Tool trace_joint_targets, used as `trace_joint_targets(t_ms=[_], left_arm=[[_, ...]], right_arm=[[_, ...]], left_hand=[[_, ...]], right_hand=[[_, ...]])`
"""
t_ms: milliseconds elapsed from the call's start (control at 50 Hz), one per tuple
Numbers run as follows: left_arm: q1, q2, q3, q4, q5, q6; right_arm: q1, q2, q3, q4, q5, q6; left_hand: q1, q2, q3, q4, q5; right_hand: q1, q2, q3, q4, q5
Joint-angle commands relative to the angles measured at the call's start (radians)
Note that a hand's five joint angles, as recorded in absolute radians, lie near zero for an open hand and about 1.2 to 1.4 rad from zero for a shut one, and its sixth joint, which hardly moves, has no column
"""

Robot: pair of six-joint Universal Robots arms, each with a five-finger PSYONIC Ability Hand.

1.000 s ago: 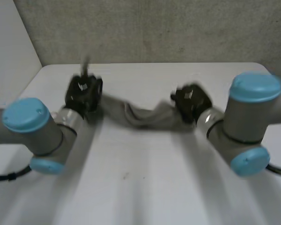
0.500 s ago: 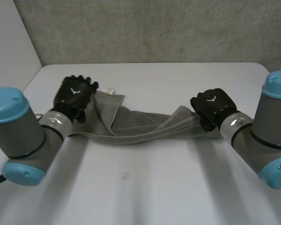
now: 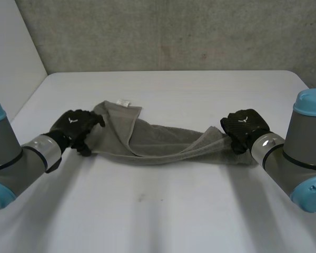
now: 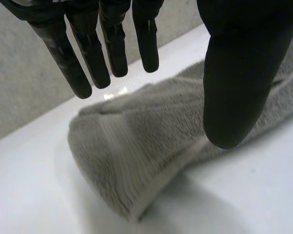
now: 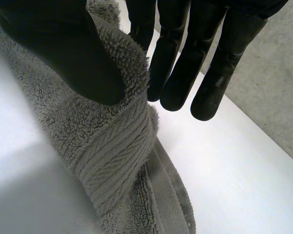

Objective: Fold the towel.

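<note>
The grey towel (image 3: 158, 139) lies bunched in a long strip across the white table (image 3: 163, 211). Its broader end, with a small white label (image 3: 124, 102), is flat on the table. My left hand (image 3: 76, 128) is moving just above the table beside that end. Its fingers (image 4: 90, 58) are straight and spread from the thumb above the towel (image 4: 136, 146), holding nothing. At the strip's other end my right hand (image 3: 245, 126) grips the cloth. There the thumb (image 5: 63, 44) pinches a thick fold of towel (image 5: 112, 161) against the fingers.
A grey wall (image 3: 174, 31) stands behind the table's far edge, and a white panel (image 3: 10, 63) closes off the left side. Bare table surface stretches in front of the towel, between my two arms.
My left hand has opened, let go of the towel's end and drawn back to the left. That end now lies flat on the table. My right hand keeps its grip.
</note>
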Motion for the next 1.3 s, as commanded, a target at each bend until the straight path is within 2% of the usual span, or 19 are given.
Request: trace_joint_targets(t_ms=[20, 400, 500, 520, 560, 620, 740, 800, 840, 860, 900, 920, 960, 980, 1020, 1040, 1080, 1180, 1300], left_arm=[[-0.001, -0.105, 0.03, 0.017, -0.008, 0.008], [-0.005, -0.249, 0.171, 0.043, -0.015, 0.011], [-0.01, -0.274, 0.206, 0.046, -0.014, 0.011], [-0.01, -0.274, 0.206, 0.046, -0.014, 0.011], [-0.016, -0.288, 0.22, 0.055, -0.014, 0.013], [-0.017, -0.291, 0.223, 0.065, -0.017, 0.013], [-0.044, -0.254, 0.22, 0.08, -0.106, 0.014], [-0.065, -0.166, 0.201, 0.078, -0.149, 0.014], [-0.07, -0.037, 0.177, 0.072, -0.161, 0.013], [-0.07, -0.036, 0.177, 0.072, -0.161, 0.013], [-0.073, 0.112, 0.146, 0.066, -0.163, 0.01], [-0.073, 0.113, 0.146, 0.066, -0.163, 0.01], [-0.071, 0.261, 0.128, 0.037, -0.161, 0.011], [-0.071, 0.262, 0.128, 0.037, -0.161, 0.011], [-0.07, 0.378, 0.131, -0.042, -0.153, 0.013], [-0.07, 0.378, 0.131, -0.043, -0.153, 0.013], [-0.07, 0.41, 0.139, -0.092, -0.152, 0.014], [-0.06, 0.432, 0.155, -0.286, -0.127, 0.014], [-0.06, 0.343, 0.145, -0.348, -0.126, 0.033]], right_arm=[[-0.003, 0.003, 0.001, 0.0, 0.0, 0.001], [-0.001, 0.01, 0.008, 0.002, -0.002, 0.001], [-0.001, 0.01, 0.008, 0.0, -0.003, 0.001], [-0.001, 0.01, 0.008, 0.0, -0.003, 0.001], [-0.001, 0.012, 0.007, 0.0, -0.003, 0.001], [-0.001, 0.012, 0.004, 0.0, -0.003, 0.001], [-0.017, -0.011, -0.025, 0.006, 0.0, 0.0], [-0.018, -0.039, -0.061, 0.022, 0.006, 0.0], [-0.018, -0.08, -0.088, 0.067, 0.006, -0.005], [-0.018, -0.08, -0.088, 0.068, 0.006, -0.005], [-0.021, -0.137, -0.145, 0.173, 0.005, -0.02], [-0.021, -0.137, -0.145, 0.174, 0.005, -0.02], [-0.038, -0.192, -0.215, 0.328, -0.005, -0.037], [-0.038, -0.192, -0.215, 0.328, -0.005, -0.037], [-0.073, -0.227, -0.283, 0.475, -0.008, -0.065], [-0.073, -0.228, -0.283, 0.476, -0.008, -0.065], [-0.081, -0.243, -0.327, 0.604, -0.024, -0.115], [-0.084, -0.24, -0.328, 0.748, -0.077, -0.242], [-0.08, -0.144, -0.283, 0.809, -0.107, -0.344]], left_hand=[[0.038, 0.041, 0.04, 0.042, 0.043], [0.229, 0.232, 0.231, 0.232, 0.233], [0.565, 0.568, 0.568, 0.569, 0.57], [0.566, 0.569, 0.568, 0.57, 0.571], [0.835, 0.838, 0.837, 0.838, 0.839], [0.924, 0.927, 0.926, 0.928, 0.929], [0.924, 0.927, 0.926, 0.928, 0.929], [0.924, 0.927, 0.926, 0.928, 0.929], [0.924, 0.927, 0.926, 0.928, 0.929], [0.924, 0.927, 0.926, 0.928, 0.929], [0.924, 0.927, 0.926, 0.928, 0.929], [0.924, 0.927, 0.926, 0.928, 0.929], [0.924, 0.927, 0.926, 0.928, 0.929], [0.924, 0.927, 0.926, 0.928, 0.929], [0.924, 0.927, 0.926, 0.928, 0.929], [0.924, 0.927, 0.926, 0.928, 0.929], [0.924, 0.927, 0.926, 0.928, 0.929], [0.924, 0.927, 0.926, 0.928, 0.929], [0.924, 0.927, 0.926, 0.928, 0.929]], right_hand=[[0.45, 0.216, 0.209, 0.202, 0.264], [0.45, 0.216, 0.209, 0.202, 0.264], [0.45, 0.216, 0.209, 0.202, 0.264], [0.45, 0.216, 0.209, 0.202, 0.264], [0.45, 0.216, 0.209, 0.202, 0.264], [0.45, 0.216, 0.209, 0.202, 0.264], [0.45, 0.216, 0.209, 0.202, 0.264], [0.45, 0.216, 0.209, 0.202, 0.264], [0.45, 0.216, 0.209, 0.202, 0.264], [0.45, 0.216, 0.209, 0.202, 0.264], [0.45, 0.216, 0.209, 0.202, 0.264], [0.45, 0.216, 0.209, 0.202, 0.264], [0.45, 0.216, 0.209, 0.202, 0.264], [0.45, 0.216, 0.209, 0.202, 0.264], [0.45, 0.216, 0.209, 0.202, 0.264], [0.45, 0.216, 0.209, 0.202, 0.264], [0.45, 0.216, 0.209, 0.202, 0.264], [0.45, 0.216, 0.209, 0.202, 0.264], [0.45, 0.216, 0.209, 0.202, 0.264]])
